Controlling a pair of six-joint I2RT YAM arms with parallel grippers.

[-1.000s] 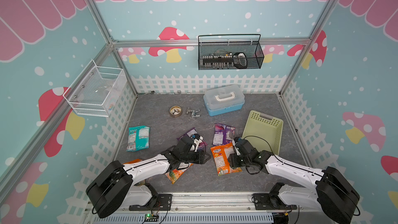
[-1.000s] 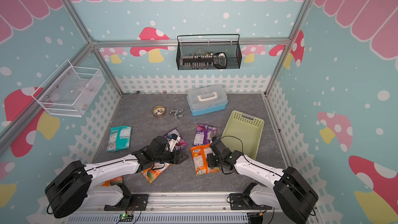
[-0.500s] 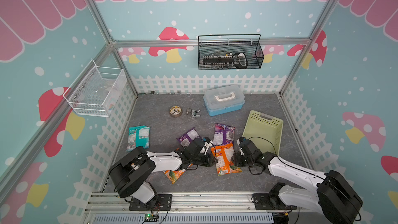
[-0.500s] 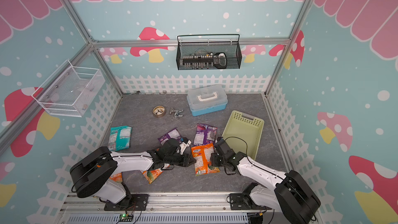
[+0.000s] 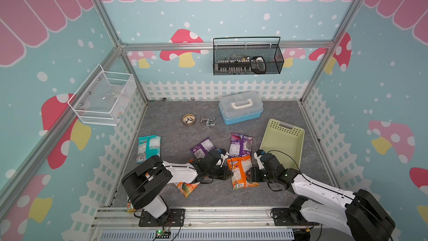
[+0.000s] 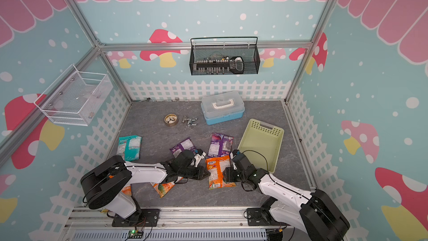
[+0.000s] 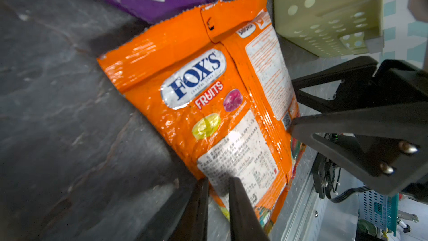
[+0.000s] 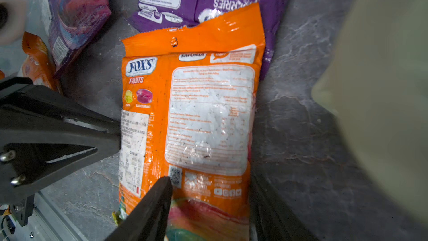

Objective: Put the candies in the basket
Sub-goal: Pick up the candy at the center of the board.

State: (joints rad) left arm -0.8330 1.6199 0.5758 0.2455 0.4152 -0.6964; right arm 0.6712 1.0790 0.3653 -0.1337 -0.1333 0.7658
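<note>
- Grey floor (image 5: 176, 140), matt with a veined slate pattern, sits inside teal mushroom-print walls with a white picket border. An aluminium rail (image 5: 231, 214) runs along the near edge.
- Left arm (image 5: 180, 175): black shoulder block raised by the rail, white forearm laid low and almost level, reaching toward the middle.
- Left gripper (image 7: 217, 183): black tapered fingers drawn narrow and pinched on the left edge of the orange bag (image 5: 240, 172).
- Right arm (image 5: 319, 188): white links stretched low from the near right corner, wrist angled down.
- Right gripper (image 8: 209, 181): jaws wide, one finger over the bag's printed face and the other at its far edge, not closed on it.
- Orange bag: flat, glossy, crinkled film with a serrated top seam and white label panels. It lies on the floor between both grippers, and its top overlaps a purple bag (image 5: 240, 144).
- Second orange bag (image 5: 187, 186): partly hidden under the left arm.
- Smaller purple bag (image 5: 202, 147): just beyond the left wrist. The teal bag (image 5: 148, 147) lies well apart, near the left fence.
- Basket (image 5: 284, 127): pale yellow-green rigid plastic, rectangular, with perforated walls and a slot handle. It stands just right of the bags, and every candy bag in view lies outside it.
- Farther back are a tape roll (image 5: 189, 119), a small metal fitting (image 5: 207, 121) and a blue box (image 5: 240, 108) with a clear lid.
- On the walls hang a black wire basket (image 5: 247, 60) and a white wire basket (image 5: 102, 98).
</note>
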